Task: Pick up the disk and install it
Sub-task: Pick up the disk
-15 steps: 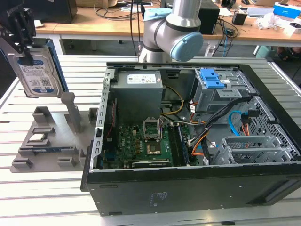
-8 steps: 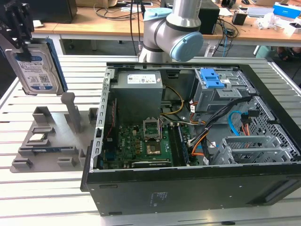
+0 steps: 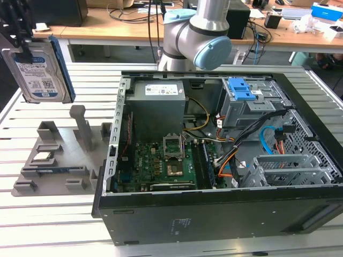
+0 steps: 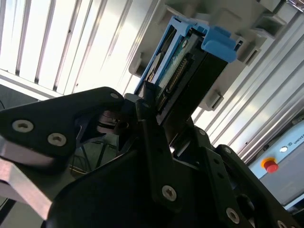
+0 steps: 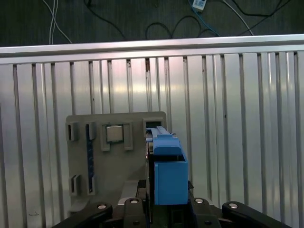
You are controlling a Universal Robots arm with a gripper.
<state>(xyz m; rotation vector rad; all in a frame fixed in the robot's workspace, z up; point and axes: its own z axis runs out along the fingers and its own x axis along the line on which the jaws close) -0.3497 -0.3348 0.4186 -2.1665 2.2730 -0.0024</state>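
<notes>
High over the grey plastic fixture plate (image 3: pixel 56 182), at the exterior view's left: a flat silver-grey hard drive (image 3: pixel 43 72) with white-and-blue label and bright blue frame hangs on edge, well clear of the plate. Black jaws are closed on its upper end, and both wrist views show it clamped between them.

Judgement: carry phase. Hold the grip firm and the hard drive upright, clearing the plate's posts and the wall of the open black computer case (image 3: pixel 214 214).

Contact faces are hidden behind the hard drive. The exterior view's edge cuts off the jaws. The intended bay cannot be told.

One disk (image 3: pixel 38 75), one open computer case (image 3: pixel 214 217), one grey holder plate (image 3: pixel 53 182), one chip (image 3: pixel 43 157).
</notes>
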